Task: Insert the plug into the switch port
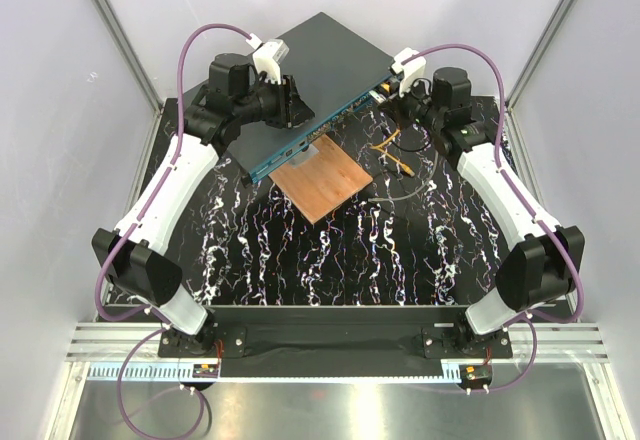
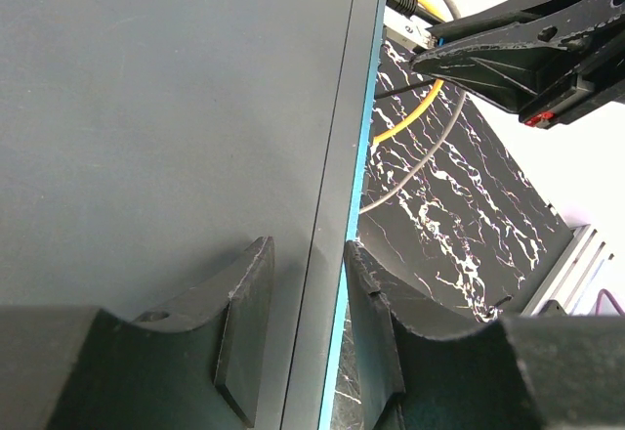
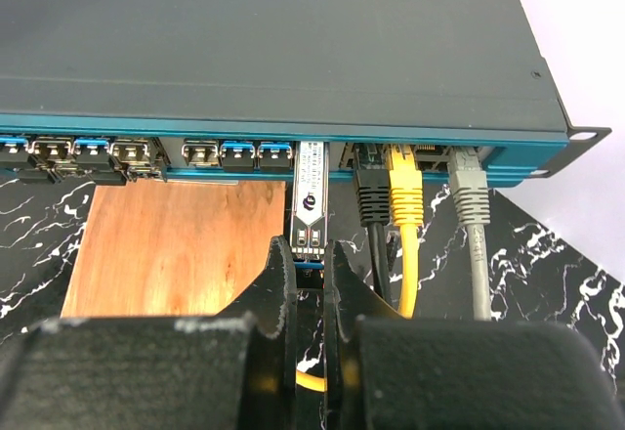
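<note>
The switch [image 1: 320,70] is a wide, flat, dark box with a teal front face lined with ports [image 3: 137,151]. My right gripper [image 3: 311,254] is shut on the back end of a slim silver plug [image 3: 311,200]. The plug's front end sits in one switch port [image 3: 311,149], and much of its body still sticks out. In the top view this gripper [image 1: 395,85] is at the box's right front end. My left gripper [image 2: 308,274] is over the box top [image 2: 166,107]. Its jaws are part open and straddle the teal front edge, holding nothing. In the top view it [image 1: 293,102] is at the box's left part.
A copper-brown square plate [image 1: 322,180] lies on the marble table in front of the switch, left of the plug [image 3: 176,244]. Black [image 3: 372,205], yellow [image 3: 404,205] and grey [image 3: 470,205] cables are plugged in just right of the plug. Their loops lie on the table [image 1: 395,150].
</note>
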Controlling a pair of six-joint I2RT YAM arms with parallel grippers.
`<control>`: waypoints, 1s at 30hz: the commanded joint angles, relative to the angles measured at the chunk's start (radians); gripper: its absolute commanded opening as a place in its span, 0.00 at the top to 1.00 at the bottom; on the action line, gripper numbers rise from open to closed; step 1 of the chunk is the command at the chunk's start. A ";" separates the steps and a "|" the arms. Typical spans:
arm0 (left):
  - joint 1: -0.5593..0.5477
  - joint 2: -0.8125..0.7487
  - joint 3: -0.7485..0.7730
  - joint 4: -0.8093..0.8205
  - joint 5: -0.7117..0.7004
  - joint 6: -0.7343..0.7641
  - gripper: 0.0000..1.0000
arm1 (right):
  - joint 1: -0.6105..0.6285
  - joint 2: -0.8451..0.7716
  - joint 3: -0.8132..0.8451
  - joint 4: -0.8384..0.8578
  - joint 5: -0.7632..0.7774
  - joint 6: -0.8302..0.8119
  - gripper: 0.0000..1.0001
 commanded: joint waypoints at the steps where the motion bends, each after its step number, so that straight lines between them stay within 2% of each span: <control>1: -0.001 -0.006 0.000 0.051 0.019 0.003 0.60 | 0.007 -0.037 -0.012 0.061 -0.141 -0.003 1.00; 16: -0.001 -0.009 -0.011 0.051 0.019 0.006 0.60 | -0.002 -0.003 -0.007 0.159 -0.162 0.014 1.00; 30: -0.001 -0.003 -0.006 0.060 0.028 0.001 0.60 | -0.002 0.033 0.085 0.078 -0.159 0.073 1.00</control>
